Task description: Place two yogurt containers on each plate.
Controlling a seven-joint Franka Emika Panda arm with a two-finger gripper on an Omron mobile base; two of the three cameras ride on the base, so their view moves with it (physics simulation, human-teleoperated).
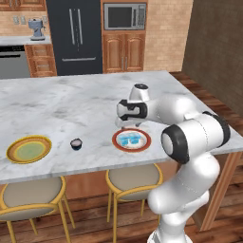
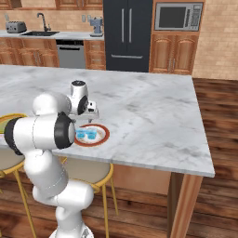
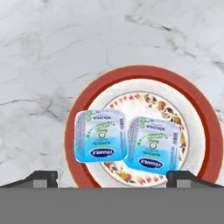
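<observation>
A: Where do the tubs stand?

B: 2 blue tubs, one [image 3: 101,136] and its twin [image 3: 153,143], sit side by side on the red plate [image 3: 205,131]. The gripper [image 3: 112,177] hangs right above them, jaws wide apart, holding nothing.

A: So that plate looks done?

B: I'd say so. The dark cup [image 1: 76,144] stands on the counter [image 1: 71,104], between the red plate and the yellow plate [image 1: 28,148], which is bare. Next move, likely: lift clear, swing left, fetch that cup.
</observation>
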